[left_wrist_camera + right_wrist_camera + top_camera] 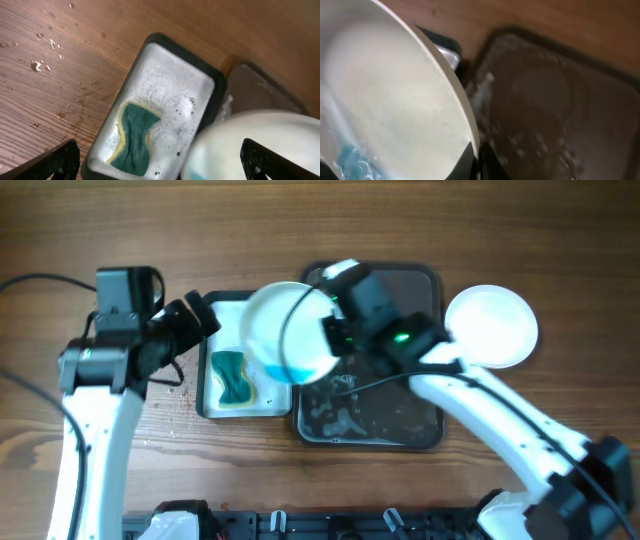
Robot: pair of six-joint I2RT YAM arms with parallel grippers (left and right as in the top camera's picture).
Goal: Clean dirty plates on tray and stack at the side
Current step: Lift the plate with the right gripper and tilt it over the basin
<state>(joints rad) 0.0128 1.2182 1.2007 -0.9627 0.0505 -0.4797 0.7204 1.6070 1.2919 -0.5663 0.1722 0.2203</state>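
— Can a gripper reach the green-and-yellow sponge (232, 377)?
— From the left and near sides, yes. The shallow black-rimmed basin of foam (272, 400) lies open there. The tilted white round plate (288, 330) overhangs its far right corner.
— And the dark wet rectangular tray (390, 430)?
— Its near left part is bare. The white right arm (480, 395) crosses above the right side.

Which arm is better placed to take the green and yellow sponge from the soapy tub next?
Probably left. The left gripper is open and empty, right by the soapy tub where the green and yellow sponge lies. The right gripper is busy: it holds the white round plate with the blue smear.
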